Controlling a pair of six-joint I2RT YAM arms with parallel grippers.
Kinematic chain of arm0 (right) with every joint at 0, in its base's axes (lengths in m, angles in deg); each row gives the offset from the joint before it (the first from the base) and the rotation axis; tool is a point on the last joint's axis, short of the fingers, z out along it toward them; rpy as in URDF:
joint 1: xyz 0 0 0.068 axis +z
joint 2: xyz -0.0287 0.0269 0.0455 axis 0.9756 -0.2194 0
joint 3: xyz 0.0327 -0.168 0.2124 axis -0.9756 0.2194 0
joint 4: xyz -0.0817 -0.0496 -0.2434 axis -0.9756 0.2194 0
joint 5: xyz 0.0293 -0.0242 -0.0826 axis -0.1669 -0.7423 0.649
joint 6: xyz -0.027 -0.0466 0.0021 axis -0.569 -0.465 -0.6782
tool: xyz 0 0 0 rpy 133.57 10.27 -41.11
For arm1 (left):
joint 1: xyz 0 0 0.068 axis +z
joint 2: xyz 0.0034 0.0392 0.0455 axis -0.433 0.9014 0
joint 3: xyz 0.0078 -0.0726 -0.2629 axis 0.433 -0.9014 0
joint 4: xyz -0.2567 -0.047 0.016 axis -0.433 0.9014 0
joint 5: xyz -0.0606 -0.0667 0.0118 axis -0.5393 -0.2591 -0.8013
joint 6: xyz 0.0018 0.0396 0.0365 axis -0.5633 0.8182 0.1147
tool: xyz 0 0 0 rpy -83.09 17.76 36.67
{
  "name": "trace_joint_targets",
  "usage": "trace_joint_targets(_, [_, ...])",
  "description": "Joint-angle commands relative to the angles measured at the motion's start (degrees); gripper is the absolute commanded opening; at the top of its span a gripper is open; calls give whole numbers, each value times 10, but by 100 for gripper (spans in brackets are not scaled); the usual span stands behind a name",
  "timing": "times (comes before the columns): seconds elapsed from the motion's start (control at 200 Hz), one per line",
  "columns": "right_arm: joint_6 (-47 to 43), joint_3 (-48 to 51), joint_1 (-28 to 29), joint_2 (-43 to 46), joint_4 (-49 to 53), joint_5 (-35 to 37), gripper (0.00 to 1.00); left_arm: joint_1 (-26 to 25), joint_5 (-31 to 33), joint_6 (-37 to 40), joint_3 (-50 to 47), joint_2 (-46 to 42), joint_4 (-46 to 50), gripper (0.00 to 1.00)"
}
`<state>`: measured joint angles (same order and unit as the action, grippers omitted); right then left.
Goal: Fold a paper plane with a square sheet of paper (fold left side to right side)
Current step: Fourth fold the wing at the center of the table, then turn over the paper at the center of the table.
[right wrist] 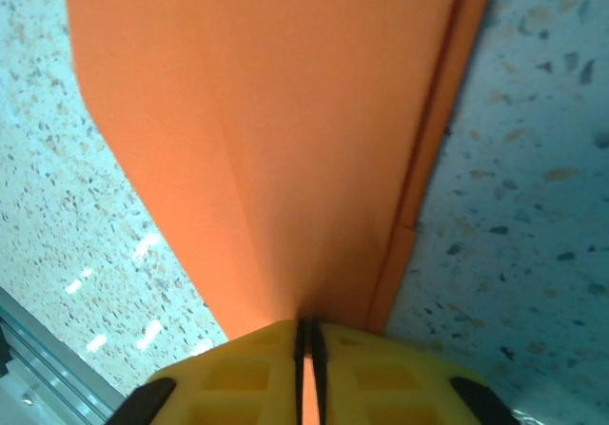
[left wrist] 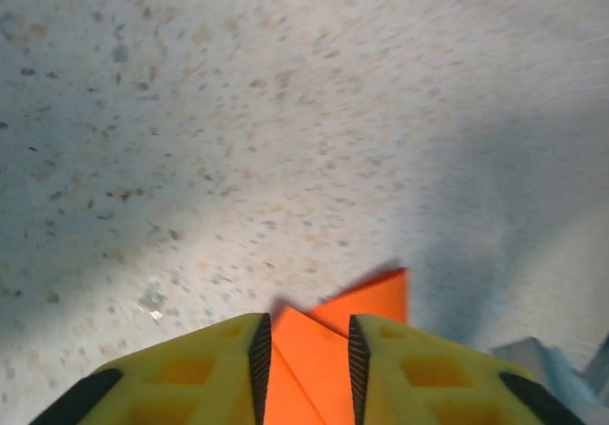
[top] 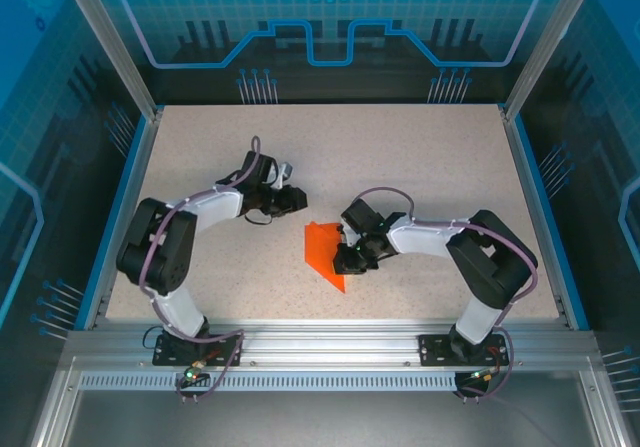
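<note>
Right gripper (right wrist: 306,330) is pinched tight on the orange paper (top: 320,250), with the sheet fanning out ahead of its fingertips. Left gripper (left wrist: 309,354) has its jaws narrowly apart, paper corner just ahead and below, not gripped. Paper is already creased into a pointed wedge; looks mid-fold, dart not finished.

Top view: my left arm (top: 165,252) bends at the elbow, forearm running toward 2 o'clock. The left gripper (top: 297,199) points toward 4 o'clock, jaws apart with a clear gap. My right arm (top: 490,262) sends its forearm toward 9 o'clock. The right gripper (top: 345,260) tips down, jaws nearly together, pinching the orange paper (top: 322,252).
</note>
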<state>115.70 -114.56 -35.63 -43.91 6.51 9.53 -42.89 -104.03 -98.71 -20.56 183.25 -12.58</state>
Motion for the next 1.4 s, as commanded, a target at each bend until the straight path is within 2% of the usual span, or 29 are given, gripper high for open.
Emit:
trace_joint_targets(0.0, [-22,0,2,40,20,76,22,4,-11,-19,-24,-50,31,38])
trace_joint_targets(0.155, [-53,-3,-22,89,19,118,38,-4,-42,-65,-81,-81,7,43])
trace_joint_targets(0.285, [-85,-4,-50,99,8,100,46,-21,-50,-86,-107,-80,-6,45])
trace_joint_targets(0.415, [-95,-10,-60,89,3,87,47,-42,-71,-116,-119,-57,-52,49])
trace_joint_targets(0.66, [-81,8,-60,105,-21,80,49,-71,-63,-125,-92,3,-67,50])
trace_joint_targets(0.93, [-76,33,-71,137,-21,78,50,-84,-67,-129,-66,48,-76,47])
trace_joint_targets(1.075, [-72,47,-81,158,-19,76,50,-89,-71,-131,-51,72,-81,43])
trace_joint_targets(1.396, [-53,108,-133,227,-48,22,57,-105,-85,-128,9,104,-77,42])
